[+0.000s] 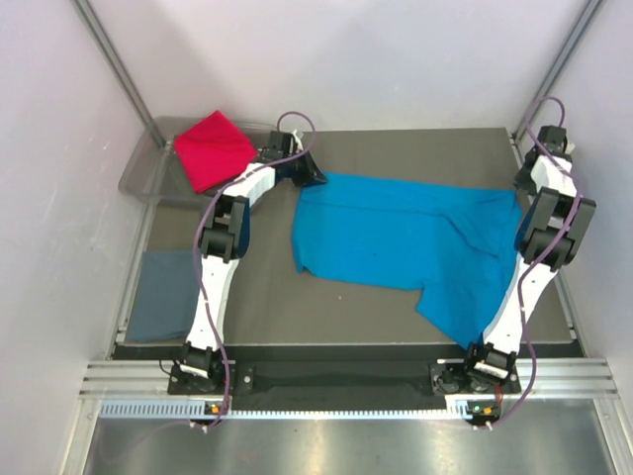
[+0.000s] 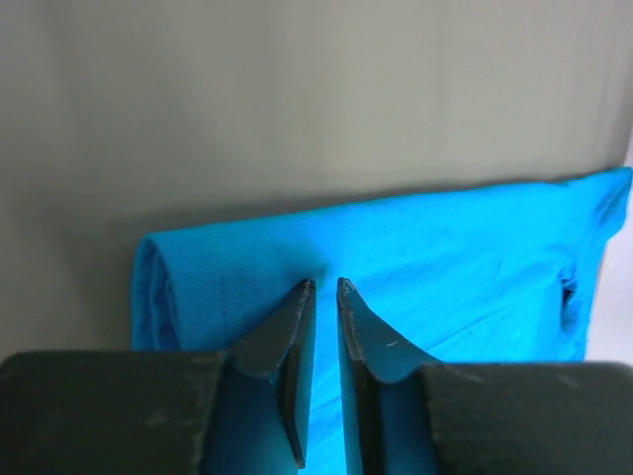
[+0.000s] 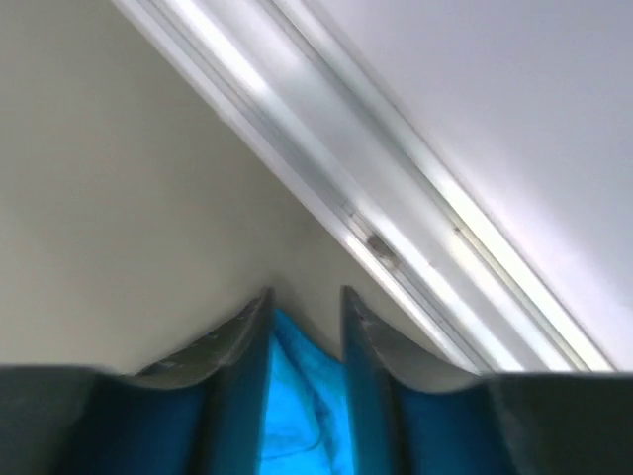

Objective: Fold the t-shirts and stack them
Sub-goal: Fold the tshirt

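The turquoise t-shirt (image 1: 396,237) lies spread across the middle of the worktop (image 1: 267,287), only partly folded. The slate grey-blue t-shirt (image 1: 163,292) lies at the worktop's near left edge, and the red t-shirt (image 1: 213,148) sits folded in the clear tray (image 1: 138,178) at the far left. The step in hand looks like a fold of the turquoise one: the right pincer (image 3: 307,297) is opening at its far right corner, while the left pincer (image 2: 323,287) stands at its far left corner, nearly pressed together, though whether it nips cloth I cannot tell. The next move probably calls for the right pincer to close again on the cloth's right part.
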